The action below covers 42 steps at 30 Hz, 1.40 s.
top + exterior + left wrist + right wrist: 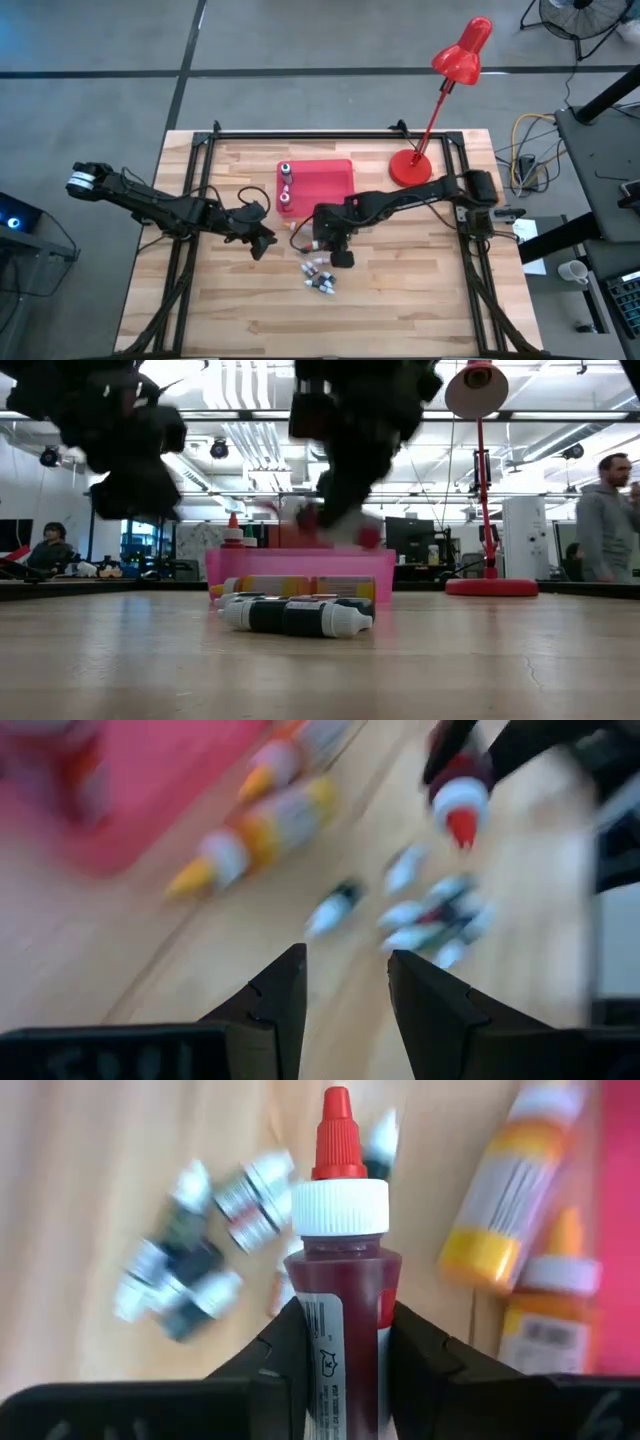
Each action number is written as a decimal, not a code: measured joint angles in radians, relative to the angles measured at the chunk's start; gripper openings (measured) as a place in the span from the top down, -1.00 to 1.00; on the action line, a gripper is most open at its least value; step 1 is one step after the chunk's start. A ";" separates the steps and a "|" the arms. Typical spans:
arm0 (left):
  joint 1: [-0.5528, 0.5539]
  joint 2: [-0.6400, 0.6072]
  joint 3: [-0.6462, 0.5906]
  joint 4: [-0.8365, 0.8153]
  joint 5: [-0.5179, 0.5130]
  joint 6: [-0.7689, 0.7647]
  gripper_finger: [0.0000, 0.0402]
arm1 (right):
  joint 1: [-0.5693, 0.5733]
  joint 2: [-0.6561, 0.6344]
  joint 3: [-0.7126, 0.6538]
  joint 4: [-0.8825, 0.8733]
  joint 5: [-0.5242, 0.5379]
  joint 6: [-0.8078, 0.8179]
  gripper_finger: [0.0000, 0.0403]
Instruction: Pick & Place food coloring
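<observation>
While the right pincer [335, 250] hangs over the middle of the counter [420, 300] in the overhead view, just above the small heap of food coloring bottles [320, 280], the left pincer [262, 240] is moving a little to its side, near the corner of the red tray [335, 180]. Two bottles already stand in that tray [285, 185]. The red lamp [440, 100] is well off to the far side, no worry there.

From counter level, the loose bottles [295, 616] lie on their sides in front of the pink tray wall [300, 565], and the dark arm above them shows something reddish in its grip, though too smeared for me to say more.

The left wrist view shows the left pincer's fingers [280, 1000] parted a modest way with nothing between them, and across from it a red-capped bottle [460, 805] held up clear of the pile.

The right wrist view is plainest: the right pincer's fingers [285, 1355] are pressed on both sides of a dark red bottle [340, 1310], on its side, red tip toward the left pincer, clamped low on its body.

What I'd fret over: the body is smooth and round, so a quick swing toward the tray could let it twist or slide out. The orange-capped bottles [510, 1190] lying beside the tray could be knocked on the way, and the two standing ones toppled on set-down.
</observation>
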State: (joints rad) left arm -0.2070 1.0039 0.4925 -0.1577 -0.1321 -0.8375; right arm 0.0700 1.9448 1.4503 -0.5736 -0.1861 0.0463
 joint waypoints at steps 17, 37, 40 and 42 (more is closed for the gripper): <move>0.000 0.028 0.124 0.214 -0.068 0.306 0.43 | -0.005 -0.070 0.001 0.159 0.062 0.155 0.48; 0.003 0.208 0.306 -0.034 -0.141 0.464 0.43 | -0.011 -0.068 0.000 0.190 0.094 0.157 0.48; 0.007 0.198 0.321 -0.054 -0.184 0.488 0.43 | -0.014 -0.070 0.001 0.199 0.096 0.156 0.48; 0.007 0.196 0.331 -0.063 -0.178 0.495 0.43 | -0.013 -0.071 0.001 0.200 0.095 0.156 0.48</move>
State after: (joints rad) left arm -0.2001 1.1998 0.8233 -0.2212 -0.3099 -0.3430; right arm 0.0568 1.8737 1.4514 -0.3737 -0.0915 0.2020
